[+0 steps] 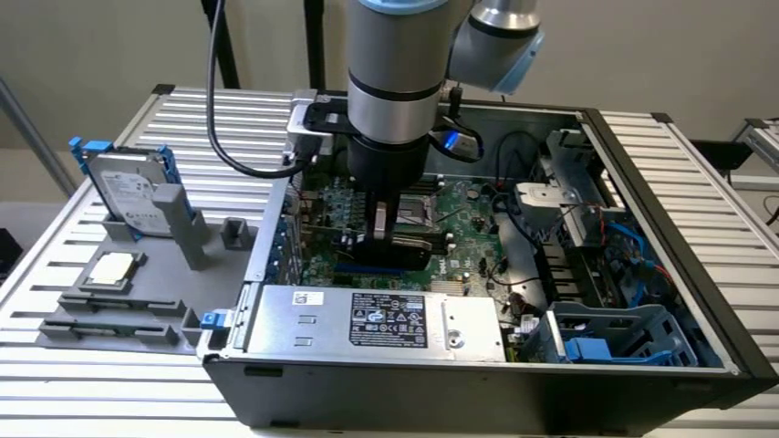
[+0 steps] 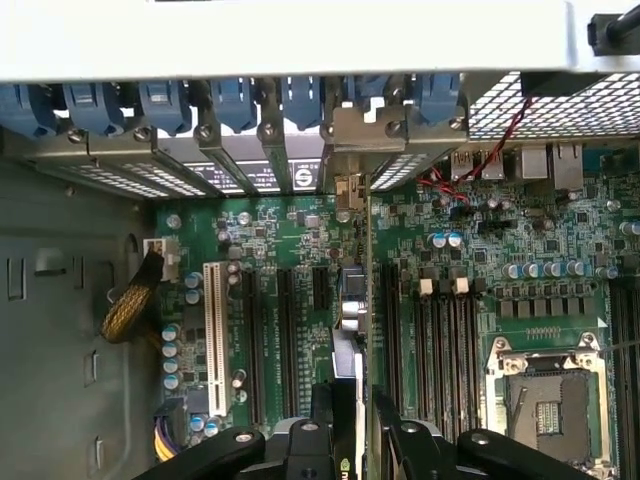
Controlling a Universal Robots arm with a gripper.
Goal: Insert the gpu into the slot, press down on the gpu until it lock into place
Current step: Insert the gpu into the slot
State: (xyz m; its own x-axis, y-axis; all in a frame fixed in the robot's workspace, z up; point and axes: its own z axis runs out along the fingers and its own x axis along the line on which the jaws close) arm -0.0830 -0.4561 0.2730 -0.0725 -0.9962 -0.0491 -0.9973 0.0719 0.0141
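**Card on edge over the blue slot, gripped by its faces**

Nearest us, low in the exterior frame, lie the dark front wall of the case (image 1: 487,406) and the silver power-supply box (image 1: 378,319). Just behind the box, at mid-frame, we see a short run of the slot (image 1: 363,271), and directly over it the gpu (image 1: 396,251). The card stands on edge with its connector edge down toward the motherboard (image 1: 469,214), as it must to meet the slot. We cannot tell whether it is seated or only resting there. Its long axis runs across the frame, with one end aimed at the case wall on the exterior view's left.

The gripper (image 1: 389,234) hangs straight down from the top centre, its fingers clenched on the gpu's two flat faces near the upper edge. We judge that this hold keeps the card upright and lets the arm push straight into the slot.

In the wrist view, the gripper (image 2: 352,415) straddles the gpu (image 2: 347,350), which we see edge-on as a thin dark strip. The card points away from the fingers toward the row of blue clips (image 2: 230,100) at the case's rear openings. It lies parallel to the white slot (image 2: 213,320) and the black memory slots (image 2: 440,350).

A hard drive (image 1: 128,192) stands well apart at the exterior view's left.
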